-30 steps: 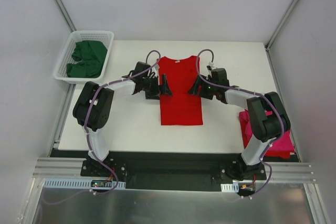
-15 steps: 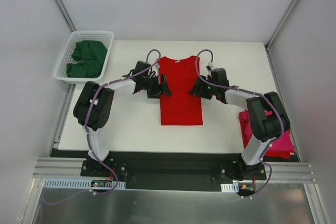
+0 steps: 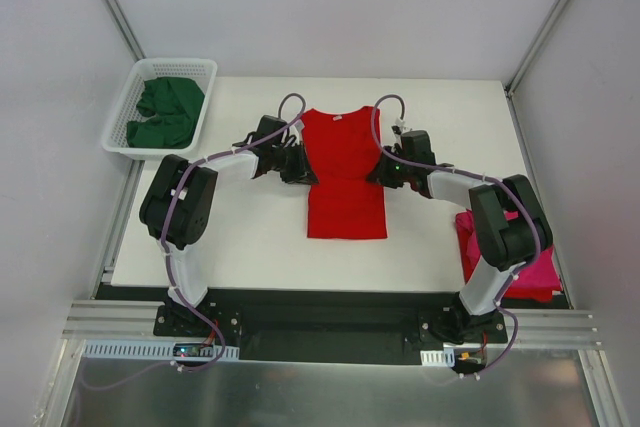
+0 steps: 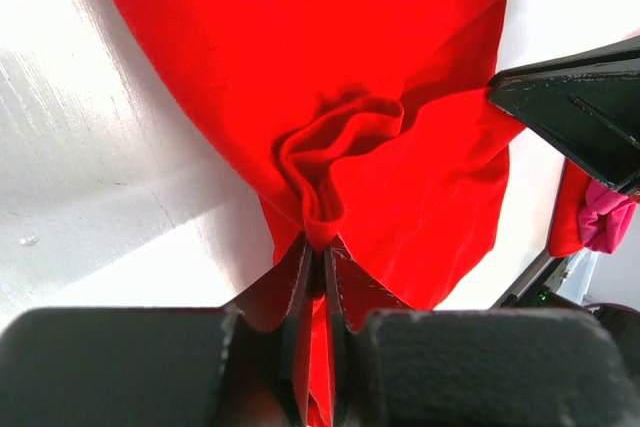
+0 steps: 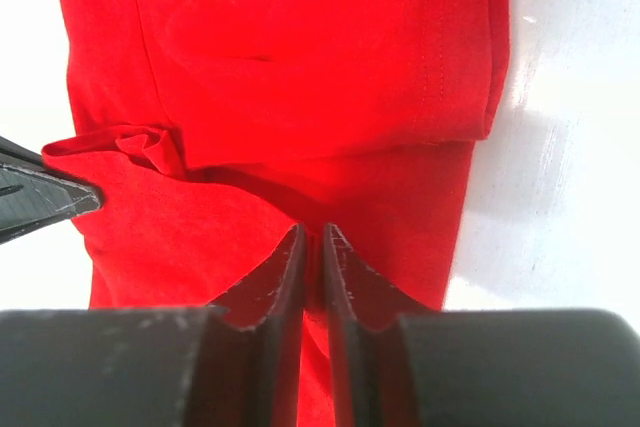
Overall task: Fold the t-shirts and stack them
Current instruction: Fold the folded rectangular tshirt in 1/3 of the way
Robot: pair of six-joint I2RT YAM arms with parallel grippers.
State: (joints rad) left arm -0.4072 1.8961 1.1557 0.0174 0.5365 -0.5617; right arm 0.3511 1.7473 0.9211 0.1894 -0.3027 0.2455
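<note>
ITEM: red t-shirt [image 3: 345,172] flat at centre of desk [image 3: 250,237] | GRIP: left fingers [image 4: 290,282] clamped on bunched left edge; right fingers [image 5: 285,267] clamped on right edge | RISK: shallow, uneven pinches may slip or catch one layer, skewing the fold.

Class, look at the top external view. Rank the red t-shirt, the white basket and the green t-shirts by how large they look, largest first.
1. The red t-shirt and the white basket: about alike, too close to rank.
2. The green t-shirts: smallest, fitting inside the basket.
</note>
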